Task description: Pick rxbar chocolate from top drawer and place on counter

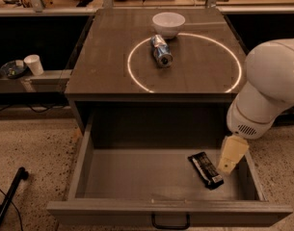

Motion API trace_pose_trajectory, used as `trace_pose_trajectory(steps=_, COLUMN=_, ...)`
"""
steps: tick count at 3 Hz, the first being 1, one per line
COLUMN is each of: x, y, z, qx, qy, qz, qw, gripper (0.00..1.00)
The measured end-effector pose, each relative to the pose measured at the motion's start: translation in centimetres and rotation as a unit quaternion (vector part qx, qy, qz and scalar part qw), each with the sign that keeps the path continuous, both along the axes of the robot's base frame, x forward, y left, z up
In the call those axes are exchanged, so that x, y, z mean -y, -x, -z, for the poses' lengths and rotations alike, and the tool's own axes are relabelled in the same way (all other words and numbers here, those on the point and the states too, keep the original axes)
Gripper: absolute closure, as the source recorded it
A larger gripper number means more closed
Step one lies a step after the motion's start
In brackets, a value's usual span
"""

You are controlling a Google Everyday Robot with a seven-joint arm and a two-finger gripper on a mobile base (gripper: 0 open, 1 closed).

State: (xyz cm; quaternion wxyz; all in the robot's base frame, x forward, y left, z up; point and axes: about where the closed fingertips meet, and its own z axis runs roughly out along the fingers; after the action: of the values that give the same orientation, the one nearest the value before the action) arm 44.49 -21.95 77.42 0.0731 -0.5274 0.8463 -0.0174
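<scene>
The rxbar chocolate, a flat black wrapper with white lettering, lies on the grey floor of the open top drawer, at its right side. My gripper hangs from the white arm over the drawer's right end, just right of the bar and slightly above it, not holding anything I can see. The counter with its glowing white ring sits behind the drawer.
A silver-blue can lies on its side inside the ring, and a white bowl stands just behind it. A white paper cup stands on a low ledge at left. A black handle is on the drawer front.
</scene>
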Motion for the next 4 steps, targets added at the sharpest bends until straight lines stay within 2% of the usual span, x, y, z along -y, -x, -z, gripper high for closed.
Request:
trace_pose_trajectory(steps=1, x=-0.8, y=0.6, z=0.1, qx=-0.001, qy=0.002, qz=-0.043, qw=0.9991, gripper=0.00)
trace_pose_trajectory(steps=2, x=-1.0, y=0.5, z=0.6, qx=-0.006, qy=-0.017, qz=-0.047, qw=0.9987, gripper=0.00)
trace_pose_trajectory(steps=3, x=-2.9, y=0.0, z=3.6, qx=-0.015, qy=-0.048, qz=-0.032, qw=0.9982, gripper=0.00)
trace_pose_trajectory(steps=4, x=-4.9, y=-0.7, z=6.7, qx=-0.013, qy=-0.069, qz=-0.018, qw=0.9973, gripper=0.00)
